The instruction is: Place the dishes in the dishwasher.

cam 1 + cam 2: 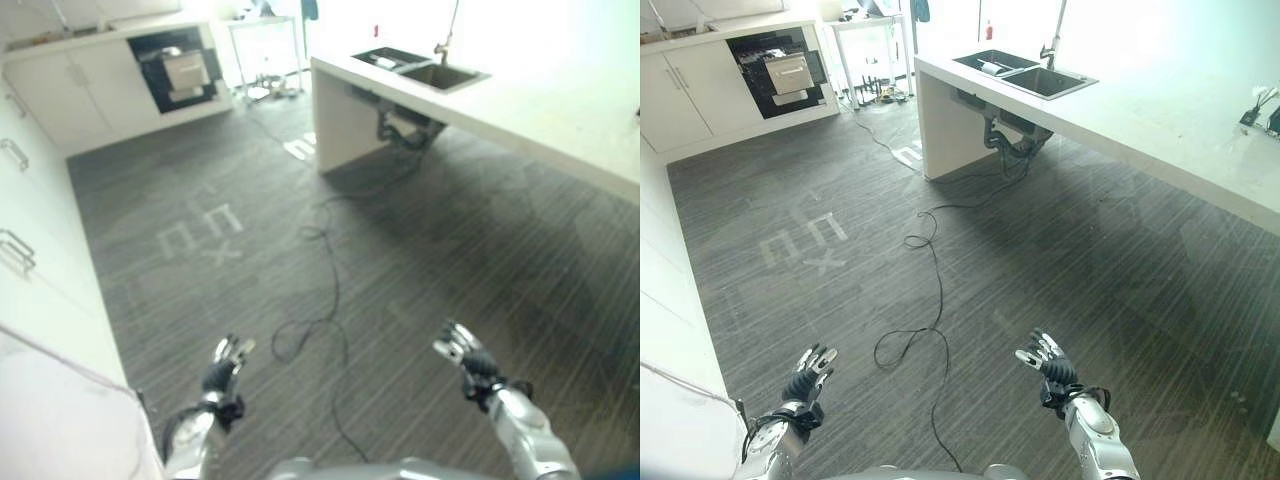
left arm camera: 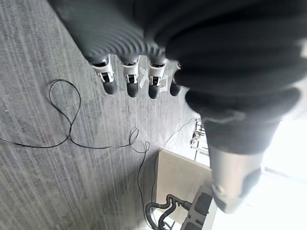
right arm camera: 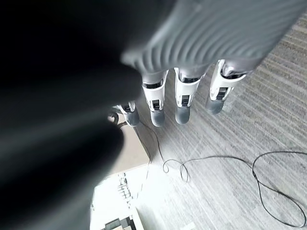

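We see the left robot hand (image 1: 808,372) and right robot hand (image 1: 1045,358) empty, fingers straight, above the carpet (image 1: 970,260) with pale floor markings (image 1: 805,240), illegible. The open dishwasher (image 1: 780,70) stands far ahead; dishes (image 1: 992,66) lie in the bench's (image 1: 1160,120) sink (image 1: 1025,72).

Kitchen: island sink (image 1: 1025,78), open dishwasher (image 1: 780,72), white cabinets (image 1: 690,90), carpet floor (image 1: 1060,270).

The counter (image 1: 1160,130) runs along the right side of the floor (image 1: 970,240). The sink (image 1: 1025,75) is set into the counter's far end. Left of the counter, across the floor, the dishwasher (image 1: 780,70) stands open within a cabinet row (image 1: 685,90). Between that row and the counter's end stands a small table (image 1: 865,45).
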### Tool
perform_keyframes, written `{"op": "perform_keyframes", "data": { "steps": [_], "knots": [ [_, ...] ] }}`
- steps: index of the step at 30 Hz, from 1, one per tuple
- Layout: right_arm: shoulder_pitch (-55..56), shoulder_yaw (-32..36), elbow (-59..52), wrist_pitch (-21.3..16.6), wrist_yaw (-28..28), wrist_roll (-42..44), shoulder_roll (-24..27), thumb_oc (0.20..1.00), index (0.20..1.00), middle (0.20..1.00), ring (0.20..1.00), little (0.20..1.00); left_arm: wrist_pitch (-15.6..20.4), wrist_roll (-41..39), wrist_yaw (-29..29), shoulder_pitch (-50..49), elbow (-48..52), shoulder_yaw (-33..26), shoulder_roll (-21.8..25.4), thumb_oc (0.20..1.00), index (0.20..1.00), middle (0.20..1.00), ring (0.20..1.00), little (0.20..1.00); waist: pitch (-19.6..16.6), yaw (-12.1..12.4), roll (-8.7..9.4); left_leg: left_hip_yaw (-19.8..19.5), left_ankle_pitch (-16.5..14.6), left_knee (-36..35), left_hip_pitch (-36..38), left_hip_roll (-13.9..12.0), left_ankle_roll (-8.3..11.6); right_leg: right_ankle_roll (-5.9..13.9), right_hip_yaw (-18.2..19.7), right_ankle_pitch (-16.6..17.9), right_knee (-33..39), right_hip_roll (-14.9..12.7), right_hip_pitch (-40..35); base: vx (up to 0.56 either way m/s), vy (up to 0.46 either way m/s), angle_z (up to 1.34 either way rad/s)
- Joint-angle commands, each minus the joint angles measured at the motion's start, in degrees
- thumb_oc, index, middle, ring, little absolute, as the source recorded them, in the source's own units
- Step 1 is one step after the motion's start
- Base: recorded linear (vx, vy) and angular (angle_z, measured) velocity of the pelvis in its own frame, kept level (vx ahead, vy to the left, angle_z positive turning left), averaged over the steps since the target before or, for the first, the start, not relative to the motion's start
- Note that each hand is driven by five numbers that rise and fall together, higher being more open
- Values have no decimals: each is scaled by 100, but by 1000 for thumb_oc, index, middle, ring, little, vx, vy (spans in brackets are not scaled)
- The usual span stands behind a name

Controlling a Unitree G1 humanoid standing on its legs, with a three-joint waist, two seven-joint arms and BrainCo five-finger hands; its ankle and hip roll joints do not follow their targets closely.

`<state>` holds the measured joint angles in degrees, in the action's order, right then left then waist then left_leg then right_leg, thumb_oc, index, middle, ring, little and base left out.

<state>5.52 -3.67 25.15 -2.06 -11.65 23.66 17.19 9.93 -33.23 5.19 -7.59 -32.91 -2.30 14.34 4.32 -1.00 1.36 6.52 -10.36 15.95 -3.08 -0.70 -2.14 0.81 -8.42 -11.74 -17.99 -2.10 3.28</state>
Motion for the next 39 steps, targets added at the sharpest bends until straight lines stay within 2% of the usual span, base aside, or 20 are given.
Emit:
{"op": "perform_keyframes", "data": {
  "steps": [1, 2, 5, 24, 35, 38, 39],
  "knots": [
    [34, 122, -296, -232, -98, -54, 14, 1000, 1000, 1000, 1000, 1000, 395, 135, 57, 108, 269, 101, 273, 1000, 1000, 1000, 1000, 1000, -102, -71, -11, 180, -321, 124, -40, -157, 401, 569, -284, 158, 80, -431, 18, 23, -29, -3],
    [98, 135, -496, -184, -175, -29, 18, 1000, 1000, 1000, 1000, 1000, 282, 45, 102, 46, 407, 98, 273, 1000, 1000, 1000, 1000, 1000, -99, -85, -18, 192, -318, 124, -32, -160, 399, 564, -277, 153, 80, -427, 18, 27, -37, -3],
    [192, 126, -629, -158, -200, -6, 14, 1000, 1000, 1000, 1000, 1000, 231, 12, 102, -46, 557, 89, 264, 1000, 1000, 1000, 1000, 1000, -92, -91, -14, 210, -315, 124, -26, -173, 394, 558, -269, 148, 80, -424, 20, 11, -40, -1],
    [332, 72, -1378, -238, -415, 21, 185, 1000, 1000, 1000, 1000, 1000, 325, 97, -9, -256, 1141, 90, 342, 1000, 1000, 1000, 1000, 1000, -11, -69, 26, 201, -298, 124, -9, -194, 409, 549, -221, 135, 80, -353, 42, -1, -25, 0],
    [295, -17, -1495, -303, -346, -27, 237, 1000, 1000, 1000, 1000, 1000, 314, 127, -74, -233, 1222, 56, 399, 1000, 1000, 1000, 1000, 1000, 21, -84, 29, 221, -269, 124, 62, -243, 440, 480, -193, 71, 80, -250, -4, 11, -71, 0],
    [295, -8, -1541, -284, -414, 30, 308, 1000, 1000, 1000, 1000, 1000, 340, 148, -78, -238, 1238, 54, 390, 1000, 1000, 1000, 1000, 1000, 110, -48, 92, 242, -61, 124, 164, -208, 568, 391, -125, 61, 80, -235, -30, 33, -112, -2],
    [284, -1, -1555, -306, -428, 57, 364, 1000, 1000, 1000, 1000, 1000, 388, 245, -38, -208, 1213, 96, 398, 1000, 1000, 1000, 1000, 1000, 216, -14, 191, 314, 433, 124, 208, -192, 686, 324, -46, 64, 80, -283, -68, 37, -168, -6]
  ]
}}
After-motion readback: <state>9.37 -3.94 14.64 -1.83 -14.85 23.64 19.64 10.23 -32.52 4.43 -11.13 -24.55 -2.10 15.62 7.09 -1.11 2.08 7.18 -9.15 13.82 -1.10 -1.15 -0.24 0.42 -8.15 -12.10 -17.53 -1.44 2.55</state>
